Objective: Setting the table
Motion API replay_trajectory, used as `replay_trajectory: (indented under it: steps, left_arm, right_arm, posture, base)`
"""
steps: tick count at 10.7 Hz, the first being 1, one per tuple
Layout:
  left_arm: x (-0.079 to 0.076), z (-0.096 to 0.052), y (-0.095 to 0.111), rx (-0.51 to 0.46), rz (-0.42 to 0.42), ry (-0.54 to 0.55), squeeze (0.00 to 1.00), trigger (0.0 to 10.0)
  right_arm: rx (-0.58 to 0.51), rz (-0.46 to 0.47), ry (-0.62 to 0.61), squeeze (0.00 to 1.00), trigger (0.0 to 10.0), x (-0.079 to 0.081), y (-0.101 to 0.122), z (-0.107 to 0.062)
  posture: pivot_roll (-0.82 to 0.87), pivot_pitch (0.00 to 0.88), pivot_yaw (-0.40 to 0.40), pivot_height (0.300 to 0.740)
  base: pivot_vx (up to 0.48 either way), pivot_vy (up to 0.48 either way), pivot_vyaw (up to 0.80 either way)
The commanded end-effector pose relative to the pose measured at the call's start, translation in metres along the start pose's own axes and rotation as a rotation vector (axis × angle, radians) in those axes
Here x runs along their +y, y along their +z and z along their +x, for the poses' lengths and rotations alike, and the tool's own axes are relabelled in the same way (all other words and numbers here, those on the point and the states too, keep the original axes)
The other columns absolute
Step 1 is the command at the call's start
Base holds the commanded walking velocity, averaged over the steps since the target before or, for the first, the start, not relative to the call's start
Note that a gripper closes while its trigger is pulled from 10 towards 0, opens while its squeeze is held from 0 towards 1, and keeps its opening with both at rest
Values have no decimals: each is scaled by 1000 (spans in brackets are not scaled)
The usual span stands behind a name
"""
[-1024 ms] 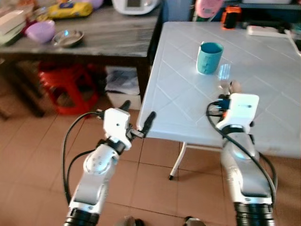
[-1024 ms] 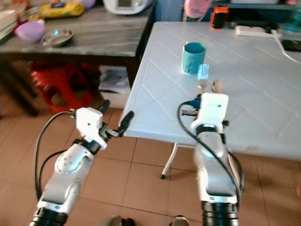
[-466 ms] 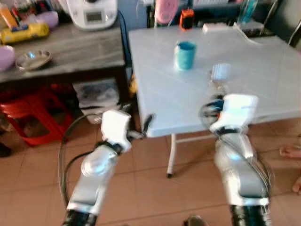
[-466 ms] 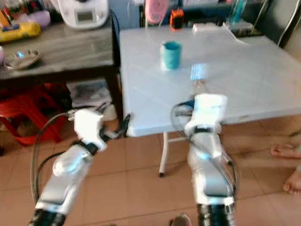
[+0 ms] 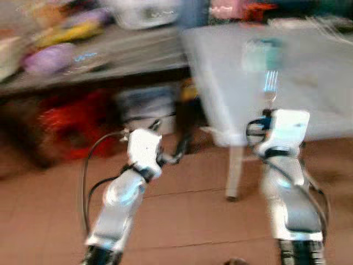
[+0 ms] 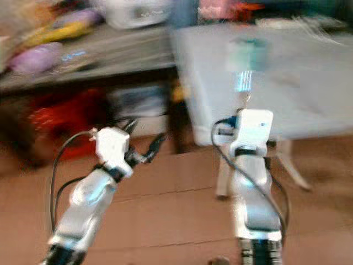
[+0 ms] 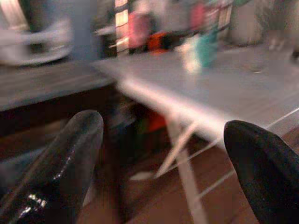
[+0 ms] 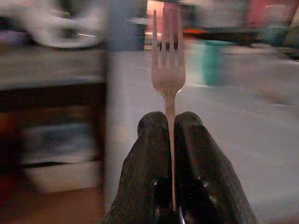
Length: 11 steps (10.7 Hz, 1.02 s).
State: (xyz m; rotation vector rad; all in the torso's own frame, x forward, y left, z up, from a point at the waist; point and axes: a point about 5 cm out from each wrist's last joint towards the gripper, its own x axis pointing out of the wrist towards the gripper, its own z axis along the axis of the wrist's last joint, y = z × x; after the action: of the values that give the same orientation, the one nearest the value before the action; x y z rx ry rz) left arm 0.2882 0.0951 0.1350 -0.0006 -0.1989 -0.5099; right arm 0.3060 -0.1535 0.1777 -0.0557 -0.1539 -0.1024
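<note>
My right gripper (image 8: 170,128) is shut on a metal fork (image 8: 167,70), whose tines point up. In the eye views the fork (image 5: 269,83) sticks up above the right wrist, over the table top. A teal cup (image 5: 262,52) stands on the table, blurred. My left gripper (image 5: 171,146) is open and holds nothing, out over the tiled floor to the left of the table's corner. Its two black fingers (image 7: 60,158) stand wide apart in the left wrist view.
A dark wooden side table (image 5: 99,61) at the left carries a purple bowl (image 5: 47,58), a yellow packet and a white appliance (image 5: 146,14). A red stool (image 5: 71,118) sits beneath it. The table's white leg (image 5: 234,171) stands on the tiles. All views are motion-blurred.
The whole picture has shifted and blurred, so the camera has moved; the table now lies further right. Both arms have moved a little, the fork still held.
</note>
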Motion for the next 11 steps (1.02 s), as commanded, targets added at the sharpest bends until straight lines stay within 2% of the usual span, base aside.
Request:
replay_trajectory:
  steps: [1, 4, 9, 11]
  left_arm:
    - [-2, 2, 4, -18, -2, 2, 0, 10000]
    - [-4, 2, 2, -15, -12, 5, 0, 10000]
    - [-7, 0, 5, -30, -19, -50, 0, 10000]
    - [-8, 0, 6, -33, -30, -65, 0, 10000]
  right_arm:
    - [-37, 2, -11, 0, 10000, -4, 9, 2]
    - [-38, 2, -12, 0, 10000, -5, 8, 2]
    - [-49, -7, -19, 0, 10000, -6, 9, 1]
    - [-49, -10, -18, 0, 10000, -5, 8, 0]
  posture:
    - [-145, 108, 92, 740]
    - [-146, 112, 88, 740]
    - [-143, 119, 97, 740]
    - [-147, 121, 98, 740]
  base:
    - [0, 480, 469]
    - [0, 451, 0]
    - [0, 0, 0]
    - [304, 0, 0]
